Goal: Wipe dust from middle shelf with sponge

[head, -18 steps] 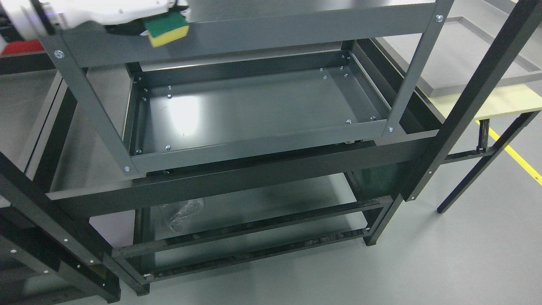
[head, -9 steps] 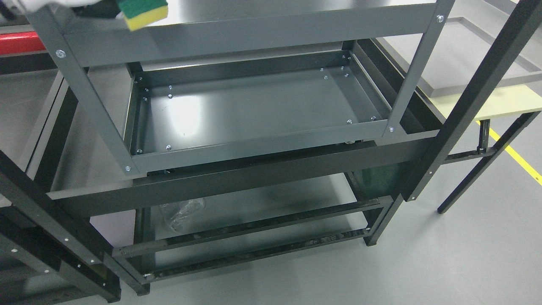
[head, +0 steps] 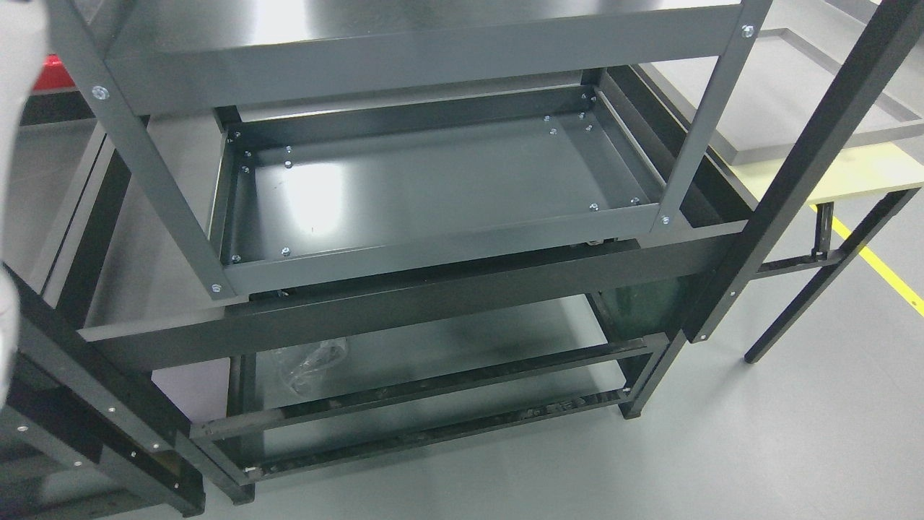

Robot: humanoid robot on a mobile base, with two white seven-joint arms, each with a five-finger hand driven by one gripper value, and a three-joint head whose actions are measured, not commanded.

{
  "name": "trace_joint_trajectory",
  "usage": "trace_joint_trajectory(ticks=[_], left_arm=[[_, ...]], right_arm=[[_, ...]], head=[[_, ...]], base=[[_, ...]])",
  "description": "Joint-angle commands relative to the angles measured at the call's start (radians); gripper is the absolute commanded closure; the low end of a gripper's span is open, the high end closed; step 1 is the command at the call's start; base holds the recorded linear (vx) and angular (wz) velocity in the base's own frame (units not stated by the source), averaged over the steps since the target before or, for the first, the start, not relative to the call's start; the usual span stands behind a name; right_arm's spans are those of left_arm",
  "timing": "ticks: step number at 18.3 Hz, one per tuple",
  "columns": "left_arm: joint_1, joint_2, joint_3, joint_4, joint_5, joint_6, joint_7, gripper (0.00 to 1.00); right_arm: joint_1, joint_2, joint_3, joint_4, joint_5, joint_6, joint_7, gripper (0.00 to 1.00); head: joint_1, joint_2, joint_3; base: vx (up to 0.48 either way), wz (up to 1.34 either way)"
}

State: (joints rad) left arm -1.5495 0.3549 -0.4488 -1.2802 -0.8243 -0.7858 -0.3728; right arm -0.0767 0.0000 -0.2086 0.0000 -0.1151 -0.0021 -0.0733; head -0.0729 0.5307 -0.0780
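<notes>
Blurred white shape [head: 16, 180] cut off at left edge, perhaps the robot's arm.

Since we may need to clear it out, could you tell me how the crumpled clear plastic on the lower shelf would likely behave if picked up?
The clear plastic looks thin and crumpled, so it is probably floppy and would sag rather than hold shape. It likely weighs very little and may slide on the lower shelf if pushed. Its glossy wrinkles suggest a slippery grip.

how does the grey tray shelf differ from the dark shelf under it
The grey tray shelf is lighter grey; the dark shelf below has a nearly black frame. The tray shelf has raised walls dotted with screws and a bright glare; the dark shelf looks flatter and shadowed. The tray shelf lies bare; the dark shelf holds crumpled clear plastic. Both are metal and rectangular.
</notes>
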Motion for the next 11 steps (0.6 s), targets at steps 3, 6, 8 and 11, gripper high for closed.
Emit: trace_joint_trajectory(ticks=[3, 6, 8, 11], left_arm=[[-0.096, -0.337, -0.336, 0.160, -0.182, 0.063, 0.240, 1.00], [-0.098, -0.337, -0.525, 0.223, -0.173, 0.174, 0.372, 1.00], [-0.093, -0.337, -0.554, 0.319, -0.173, 0.183, 0.400, 1.00], [-0.089, -0.337, -0.553, 0.416, -0.174, 0.200, 0.400, 1.00]], right_arm=[[0.000, -0.017, 0.000, -0.017, 0.000, 0.073, 0.001, 0.00], [0.000, -0.017, 0.000, -0.017, 0.000, 0.073, 0.001, 0.00], [0.000, -0.017, 0.000, -0.017, 0.000, 0.073, 0.001, 0.00], [0.000, -0.017, 0.000, -0.017, 0.000, 0.073, 0.001, 0.00]], head=[[0.0000, 0.000, 0.000], [0.0000, 0.000, 0.000], [0.0000, 0.000, 0.000], [0.0000, 0.000, 0.000]], base=[[0.000, 0.00], [0.000, 0.00], [0.000, 0.00], [0.000, 0.00]])
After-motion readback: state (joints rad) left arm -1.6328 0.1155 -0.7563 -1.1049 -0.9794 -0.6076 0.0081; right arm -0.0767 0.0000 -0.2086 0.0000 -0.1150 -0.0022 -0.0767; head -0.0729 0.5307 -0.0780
